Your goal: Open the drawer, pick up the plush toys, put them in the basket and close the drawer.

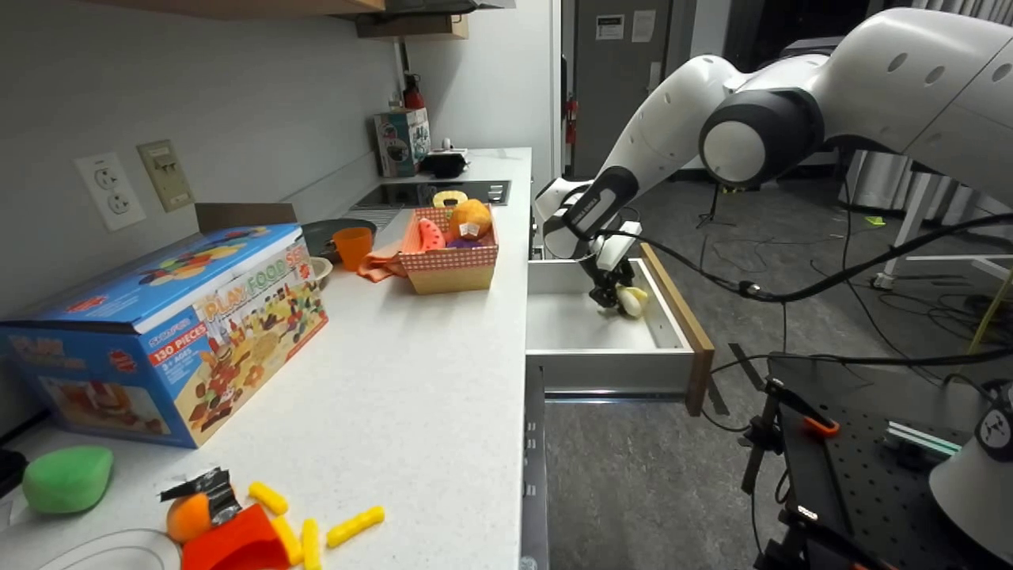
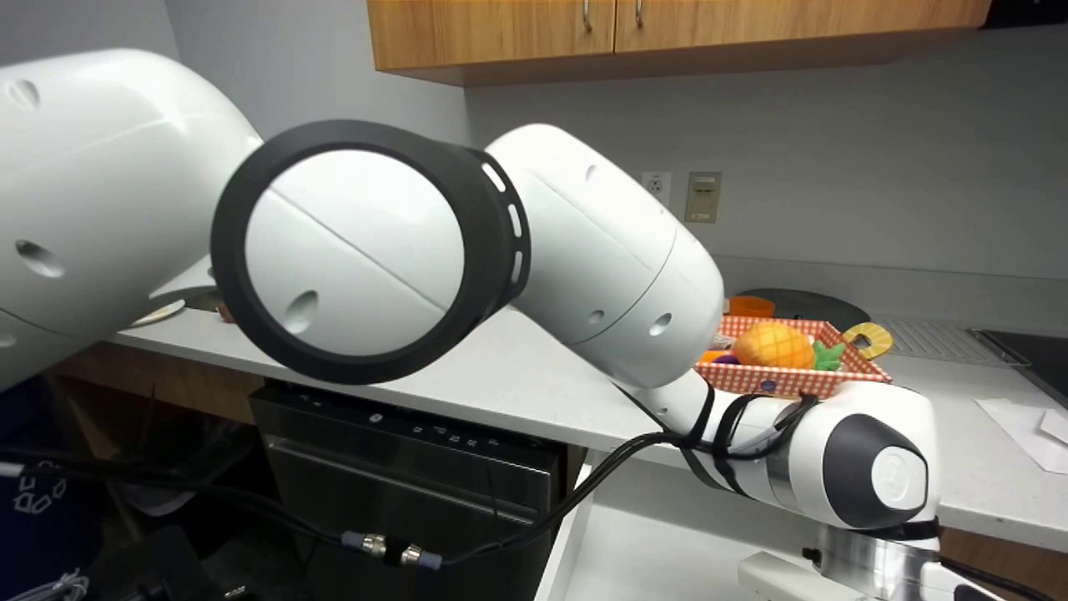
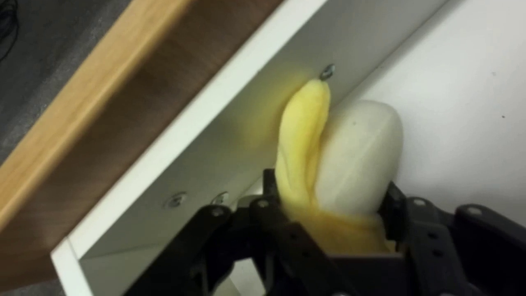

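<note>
The drawer [image 1: 609, 370] stands pulled out below the counter, showing a white inside and a wooden front edge; part of it [image 2: 651, 547] shows behind the arm. Down inside it, close to the front wall, my gripper [image 3: 331, 191] has its two fingers against opposite sides of the pale yellow plush toy [image 3: 357, 160], a peeled-banana shape with a whitish core. Its lower end is partly hidden between the fingers. On the counter, the tan basket [image 1: 451, 279] with red checked lining holds an orange pineapple-like plush toy [image 2: 774, 345] and a red melon slice [image 1: 431, 235].
The big blue toy box [image 1: 158, 332] stands on the counter against the wall. Near it lie a green soft piece [image 1: 68, 479], a red holder [image 1: 237, 542] and several yellow sticks [image 1: 354, 526]. An orange cup [image 1: 353, 246] is beside the basket. A black cable [image 1: 839, 297] hangs along the arm.
</note>
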Robot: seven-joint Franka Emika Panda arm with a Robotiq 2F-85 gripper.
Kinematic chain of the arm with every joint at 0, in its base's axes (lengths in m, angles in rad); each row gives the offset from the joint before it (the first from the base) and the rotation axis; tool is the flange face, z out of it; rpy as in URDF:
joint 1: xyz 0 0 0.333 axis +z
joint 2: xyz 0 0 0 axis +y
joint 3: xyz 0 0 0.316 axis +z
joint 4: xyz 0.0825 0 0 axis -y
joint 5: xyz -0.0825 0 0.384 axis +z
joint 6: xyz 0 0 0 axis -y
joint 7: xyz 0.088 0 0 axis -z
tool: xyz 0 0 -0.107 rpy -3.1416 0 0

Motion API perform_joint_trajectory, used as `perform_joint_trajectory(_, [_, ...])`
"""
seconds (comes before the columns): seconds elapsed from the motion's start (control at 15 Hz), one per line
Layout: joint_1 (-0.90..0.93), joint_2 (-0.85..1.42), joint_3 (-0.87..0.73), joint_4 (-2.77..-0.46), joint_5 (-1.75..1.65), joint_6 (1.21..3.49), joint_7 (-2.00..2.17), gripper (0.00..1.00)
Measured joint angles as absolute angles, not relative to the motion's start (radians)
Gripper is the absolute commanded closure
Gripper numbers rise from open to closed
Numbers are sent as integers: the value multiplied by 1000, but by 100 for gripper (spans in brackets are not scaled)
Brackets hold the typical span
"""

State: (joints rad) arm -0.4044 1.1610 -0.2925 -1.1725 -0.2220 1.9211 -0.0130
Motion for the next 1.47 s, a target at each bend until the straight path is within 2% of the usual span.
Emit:
perform_joint_trajectory(0.13, [-406,1158,-295,-1167,-222,1921,-12,90])
perform_joint_trajectory(0.27, [-406,1141,-305,-1175,-229,1923,-12,99])
perform_joint_trajectory(0.33, [-405,1123,-313,-1188,-235,1926,-12,96])
perform_joint_trajectory(0.47, [-405,1062,-328,-1238,-246,1966,-17,99])
perform_joint_trajectory(1.0, [-409,682,-284,-1555,-204,2259,-150,96])
perform_joint_trajectory(1.07, [-409,637,-265,-1584,-191,2275,-174,85])
perform_joint_trajectory(1.4, [-409,519,-220,-1684,-173,2297,-252,85])
perform_joint_trajectory(1.47, [-410,519,-220,-1689,-173,2300,-254,96])
